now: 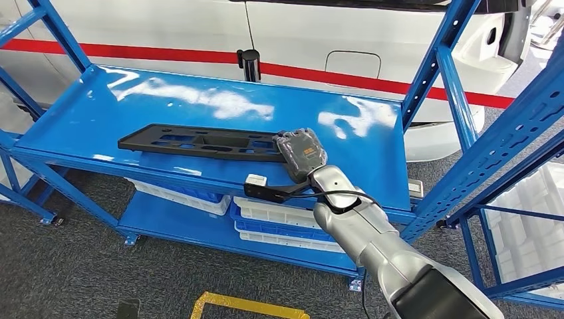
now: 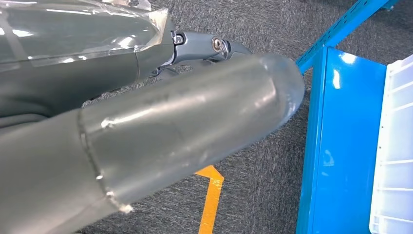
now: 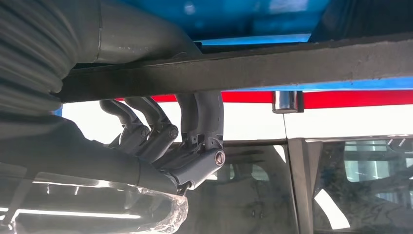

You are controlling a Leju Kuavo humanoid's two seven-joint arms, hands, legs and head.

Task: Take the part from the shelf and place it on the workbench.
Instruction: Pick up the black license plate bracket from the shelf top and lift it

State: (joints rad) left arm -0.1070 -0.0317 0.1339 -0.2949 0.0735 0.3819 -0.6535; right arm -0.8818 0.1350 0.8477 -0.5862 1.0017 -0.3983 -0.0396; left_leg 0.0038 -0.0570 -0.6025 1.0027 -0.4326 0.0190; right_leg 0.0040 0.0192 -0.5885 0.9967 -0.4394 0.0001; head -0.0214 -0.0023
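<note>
A long flat black plastic part (image 1: 199, 141) lies on the top board of the blue shelf (image 1: 199, 100). My right hand (image 1: 300, 154) sits over the part's right end, its silver arm coming in from the lower right. In the right wrist view the part's edge (image 3: 292, 66) runs across the picture, with the thumb (image 3: 131, 34) on one side and the fingers (image 3: 199, 122) curled against the other, so the hand grips it. My left hand (image 2: 146, 131) hangs over the grey floor and holds nothing, its fingers (image 2: 204, 48) showing behind the thick thumb.
White trays (image 1: 279, 219) are stacked on the lower shelf board. Blue uprights (image 1: 439, 66) frame the shelf's right side, and another blue rack with white bins (image 1: 525, 226) stands further right. A white vehicle is behind a red barrier belt. Yellow tape (image 1: 233, 307) marks the floor.
</note>
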